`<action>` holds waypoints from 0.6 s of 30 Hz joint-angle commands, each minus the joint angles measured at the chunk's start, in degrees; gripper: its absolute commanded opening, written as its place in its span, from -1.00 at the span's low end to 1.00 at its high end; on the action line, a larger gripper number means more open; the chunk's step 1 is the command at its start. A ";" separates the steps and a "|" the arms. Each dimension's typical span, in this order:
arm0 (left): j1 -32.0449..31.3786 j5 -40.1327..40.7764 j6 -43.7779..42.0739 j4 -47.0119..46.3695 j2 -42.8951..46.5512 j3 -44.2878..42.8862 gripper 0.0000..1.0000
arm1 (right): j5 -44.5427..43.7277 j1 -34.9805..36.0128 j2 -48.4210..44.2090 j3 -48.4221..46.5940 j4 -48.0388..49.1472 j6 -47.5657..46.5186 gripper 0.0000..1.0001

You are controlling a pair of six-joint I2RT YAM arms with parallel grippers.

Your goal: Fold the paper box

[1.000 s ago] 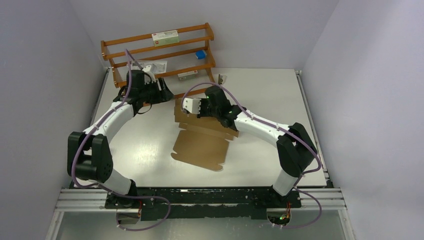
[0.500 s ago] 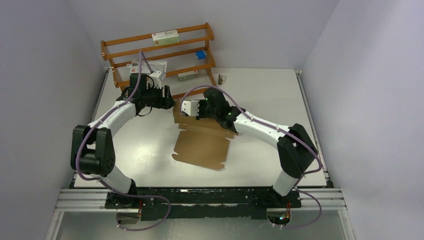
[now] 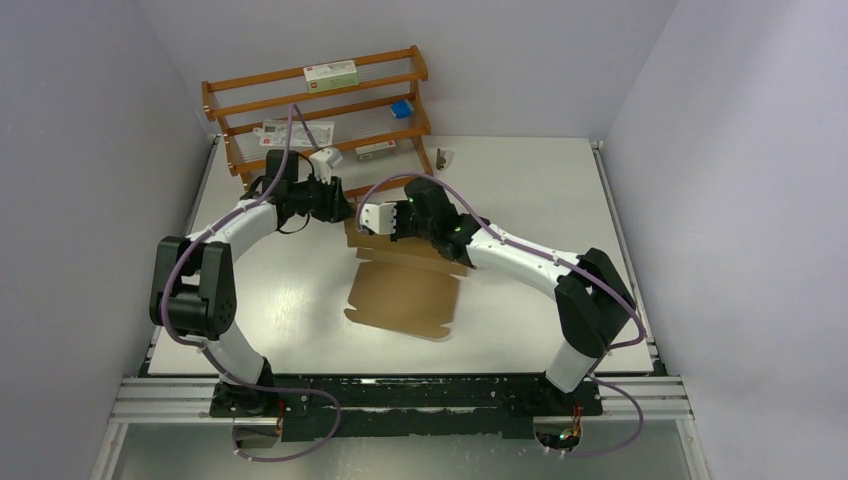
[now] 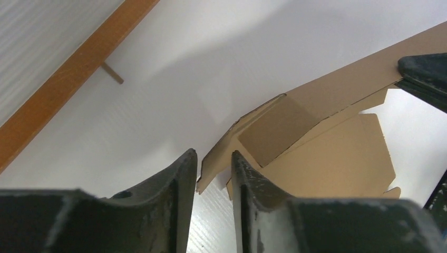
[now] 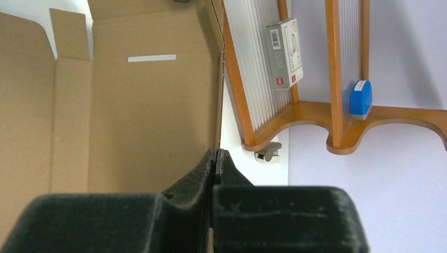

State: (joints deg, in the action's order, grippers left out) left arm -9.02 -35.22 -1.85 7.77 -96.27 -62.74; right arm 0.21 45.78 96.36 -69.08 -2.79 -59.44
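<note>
The paper box [image 3: 400,290] is a flat brown die-cut sheet lying mid-table, with its far panel raised. My right gripper [image 3: 365,225] is shut on the edge of that raised panel; in the right wrist view the jaws [image 5: 216,153] pinch the thin cardboard edge, and the panel's inside [image 5: 147,116] with a slot fills the left. My left gripper [image 3: 343,210] is at the sheet's far left corner, a little open. In the left wrist view a corner of a side flap [image 4: 216,158] sits just at the gap between its fingertips [image 4: 240,168], not clamped.
A wooden rack [image 3: 320,100] stands at the back left, close behind both grippers. It holds a white red-labelled carton [image 3: 330,72], a small blue box [image 3: 402,108] and papers [image 3: 300,132]. A small grey object [image 3: 443,158] lies beside the rack's right end.
My left gripper has come down a little at the box's far left corner. My right gripper has hardly moved, still holding the raised panel.
</note>
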 commanded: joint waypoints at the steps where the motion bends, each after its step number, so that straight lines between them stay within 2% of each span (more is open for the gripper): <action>1: -0.49 -4.62 -2.10 -4.59 -0.22 -1.22 -0.43 | -2.52 0.37 -1.23 0.78 2.42 -2.14 -1.00; 4: -0.94 -3.82 -2.08 -7.03 1.67 0.13 -0.73 | -4.27 0.36 -0.74 1.79 6.38 -4.08 -1.00; 6: -1.55 -2.51 -1.92 -9.99 3.47 1.46 -0.84 | -4.68 0.36 -0.56 2.30 8.23 -5.18 -1.00; 14: -7.25 9.76 -4.09 -15.14 8.86 4.14 -0.90 | -6.15 -0.28 2.24 2.06 14.16 -8.85 -1.00; 18: -8.30 13.35 -3.95 -17.69 9.48 6.08 -0.90 | -6.56 -0.77 3.76 1.59 16.73 -9.37 -1.00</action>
State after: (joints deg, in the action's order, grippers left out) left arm -15.73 -26.06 -4.49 -3.53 -88.51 -58.24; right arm -6.31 45.23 97.62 -67.11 9.39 -66.94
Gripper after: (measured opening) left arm 0.060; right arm 0.010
